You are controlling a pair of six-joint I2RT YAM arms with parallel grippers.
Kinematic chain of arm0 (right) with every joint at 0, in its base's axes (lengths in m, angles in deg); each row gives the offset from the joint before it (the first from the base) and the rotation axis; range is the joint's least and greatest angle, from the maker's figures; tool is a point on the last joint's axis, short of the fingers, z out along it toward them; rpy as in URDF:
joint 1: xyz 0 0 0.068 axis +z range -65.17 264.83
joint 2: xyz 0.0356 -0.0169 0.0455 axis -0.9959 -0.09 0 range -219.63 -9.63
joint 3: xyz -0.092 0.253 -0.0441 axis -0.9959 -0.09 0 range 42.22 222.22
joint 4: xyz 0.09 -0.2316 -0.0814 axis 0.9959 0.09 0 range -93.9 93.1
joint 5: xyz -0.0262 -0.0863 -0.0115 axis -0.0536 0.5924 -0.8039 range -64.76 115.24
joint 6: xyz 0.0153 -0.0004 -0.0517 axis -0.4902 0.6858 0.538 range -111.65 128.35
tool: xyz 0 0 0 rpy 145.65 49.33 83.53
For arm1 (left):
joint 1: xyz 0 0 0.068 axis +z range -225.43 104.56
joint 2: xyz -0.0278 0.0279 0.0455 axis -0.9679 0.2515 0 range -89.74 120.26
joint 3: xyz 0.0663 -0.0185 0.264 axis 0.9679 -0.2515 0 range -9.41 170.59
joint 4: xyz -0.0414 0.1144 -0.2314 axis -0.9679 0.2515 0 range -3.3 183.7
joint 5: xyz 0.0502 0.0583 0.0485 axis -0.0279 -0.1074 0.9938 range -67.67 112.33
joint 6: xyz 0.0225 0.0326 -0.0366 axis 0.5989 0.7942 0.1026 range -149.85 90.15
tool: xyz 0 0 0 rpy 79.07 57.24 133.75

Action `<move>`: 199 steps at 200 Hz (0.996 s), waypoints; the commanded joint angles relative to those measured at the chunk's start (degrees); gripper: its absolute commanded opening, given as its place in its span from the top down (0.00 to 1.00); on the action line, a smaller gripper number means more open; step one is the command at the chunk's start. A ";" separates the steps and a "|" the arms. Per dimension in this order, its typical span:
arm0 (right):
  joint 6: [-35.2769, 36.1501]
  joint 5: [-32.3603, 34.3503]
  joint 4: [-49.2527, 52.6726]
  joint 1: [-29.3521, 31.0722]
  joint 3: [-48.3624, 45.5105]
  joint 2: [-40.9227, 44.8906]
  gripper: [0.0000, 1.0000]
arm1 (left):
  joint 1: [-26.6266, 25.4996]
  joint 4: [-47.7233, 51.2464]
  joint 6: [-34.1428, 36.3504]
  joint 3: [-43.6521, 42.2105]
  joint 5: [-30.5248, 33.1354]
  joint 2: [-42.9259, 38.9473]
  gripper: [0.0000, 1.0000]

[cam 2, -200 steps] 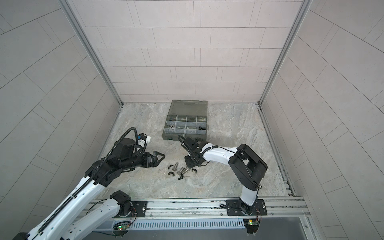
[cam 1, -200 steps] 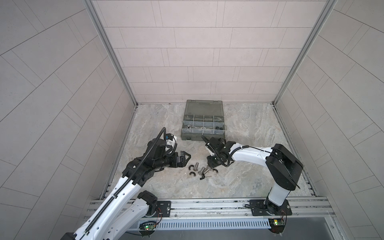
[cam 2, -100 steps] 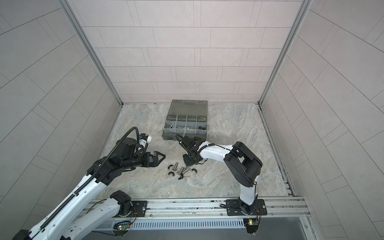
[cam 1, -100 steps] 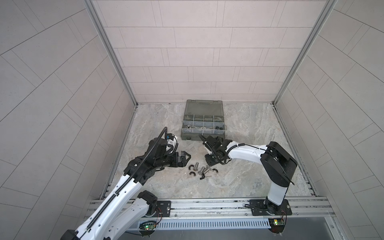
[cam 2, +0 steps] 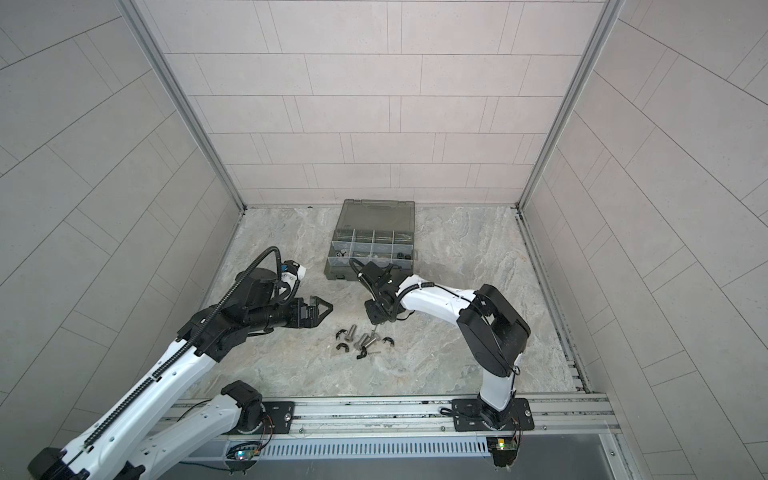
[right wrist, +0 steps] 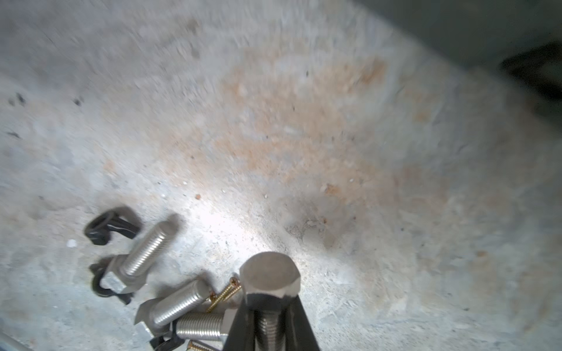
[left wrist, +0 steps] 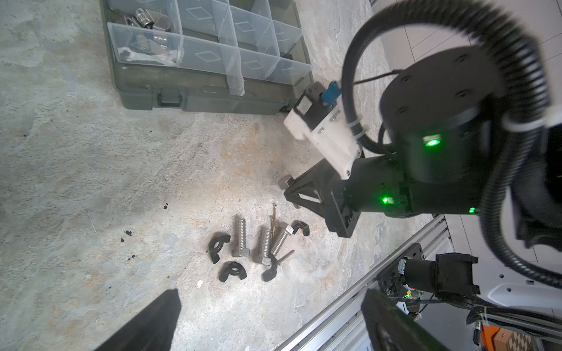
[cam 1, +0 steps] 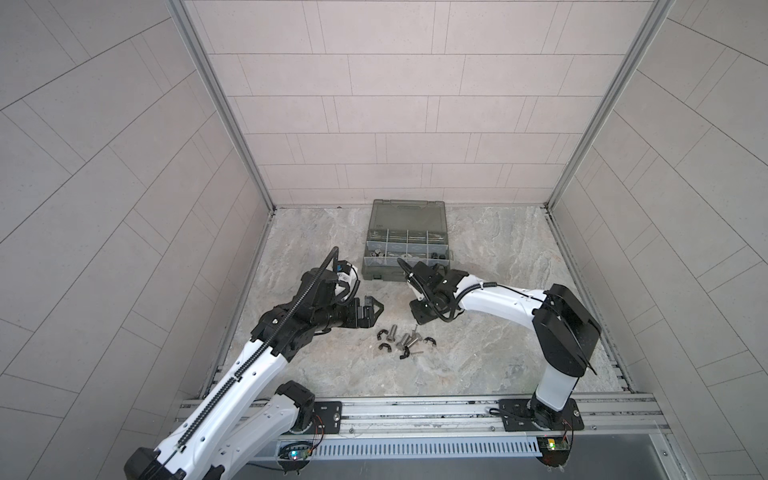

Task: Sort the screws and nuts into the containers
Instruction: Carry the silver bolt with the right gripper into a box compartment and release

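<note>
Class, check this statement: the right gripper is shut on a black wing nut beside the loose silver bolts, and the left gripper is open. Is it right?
Not quite. The right gripper is shut on a silver hex-head metal bolt, not a black wing nut, as the right wrist view shows. It is beside the loose silver bolts, and the left gripper is open.

silver bolts [left wrist: 240, 237]: 4, of which 3 loose on the worktop [left wrist: 91, 152] and 1 pinched in the right gripper [right wrist: 269, 316] | black wing nuts [left wrist: 232, 271]: 4 | thin brass screws [left wrist: 273, 217]: at least 3 | organiser case [left wrist: 213, 100]: 1 | compartments [left wrist: 206, 56]: partly hidden, count unclear | robot arms [cam 1: 494, 303]: 2
</note>
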 commanded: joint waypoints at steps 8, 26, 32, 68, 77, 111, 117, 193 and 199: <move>1.11 2.65 3.90 -3.09 5.33 3.19 0.90 | 0.09 0.38 1.74 3.16 0.22 1.32 0.00; 1.75 2.57 4.27 -5.46 8.66 1.93 0.89 | 0.11 0.21 2.28 3.95 0.24 2.40 0.00; 2.04 2.57 4.45 -6.35 9.97 1.27 0.89 | 0.07 0.21 2.46 4.04 0.33 2.73 0.00; 2.31 -0.18 4.87 -11.60 18.13 -4.87 0.89 | 0.18 0.28 3.22 4.27 1.01 3.72 0.00; 2.24 -1.29 4.84 -12.75 20.34 -6.66 0.89 | 0.17 0.31 3.51 4.33 1.16 4.07 0.00; 2.19 -4.81 4.50 -15.94 29.21 -14.80 0.89 | 0.21 0.02 4.32 5.12 1.56 6.34 0.00; 2.25 -4.82 4.79 -16.34 30.91 -16.38 0.89 | 0.26 -0.30 4.28 5.28 1.62 6.69 0.00; 0.52 -9.32 4.37 -20.57 43.96 -29.88 0.87 | 0.70 -0.93 6.04 6.92 1.74 10.60 0.00; 0.43 -9.59 4.29 -20.67 44.28 -30.34 0.86 | 0.74 -0.95 6.16 7.08 1.73 10.96 0.00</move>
